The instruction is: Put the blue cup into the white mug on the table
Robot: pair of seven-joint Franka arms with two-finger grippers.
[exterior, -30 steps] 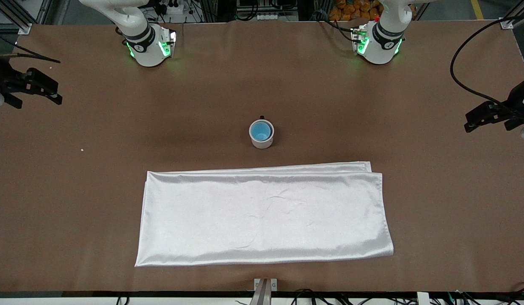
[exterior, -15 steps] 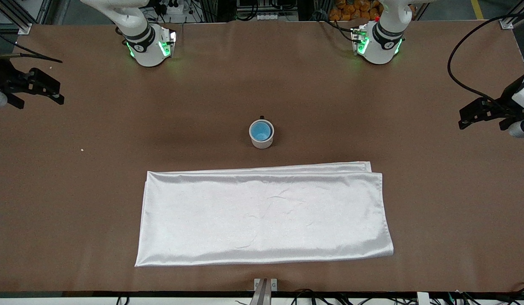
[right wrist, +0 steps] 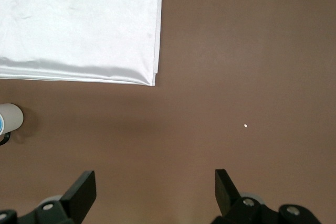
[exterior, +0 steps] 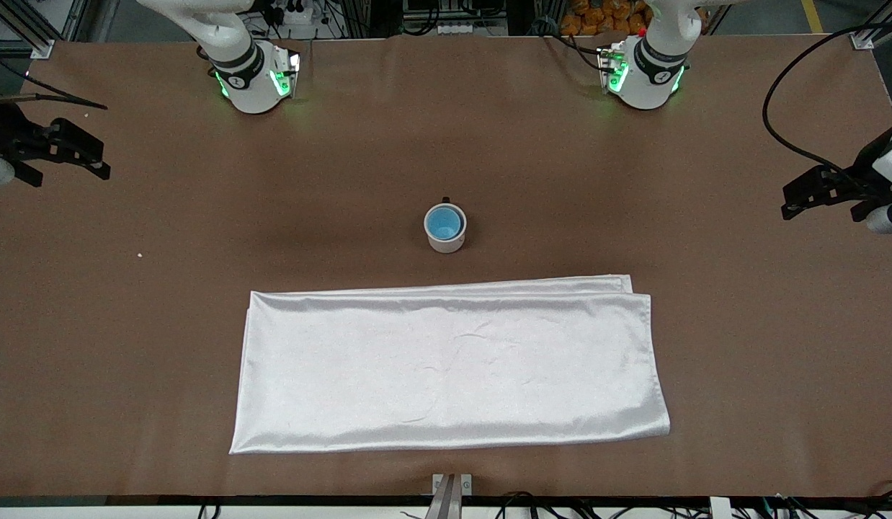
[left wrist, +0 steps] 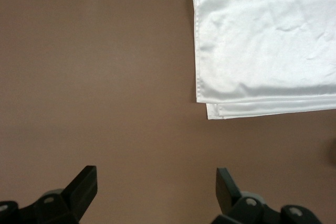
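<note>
Left gripper (exterior: 795, 204) edged sideways, blue cup (exterior: 444, 223) inside white mug (exterior: 445, 238)

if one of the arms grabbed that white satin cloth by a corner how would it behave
The white satin cloth would probably hang limp; it lies flat in folded layers with soft wrinkles. Its sheen suggests slippery fabric, so the layers may slide apart and unfold. Pushed, it would likely bunch rather than slide whole across the table.

You see the blue cup (exterior: 444, 221) sitting upright inside the white mug (exterior: 445, 229), whose small black handle points toward the robots' bases. The mug stands on the brown surface (exterior: 129, 303), well apart from both the left pincer (exterior: 792, 204) and the right pincer (exterior: 100, 162), roughly midway between them.
</note>
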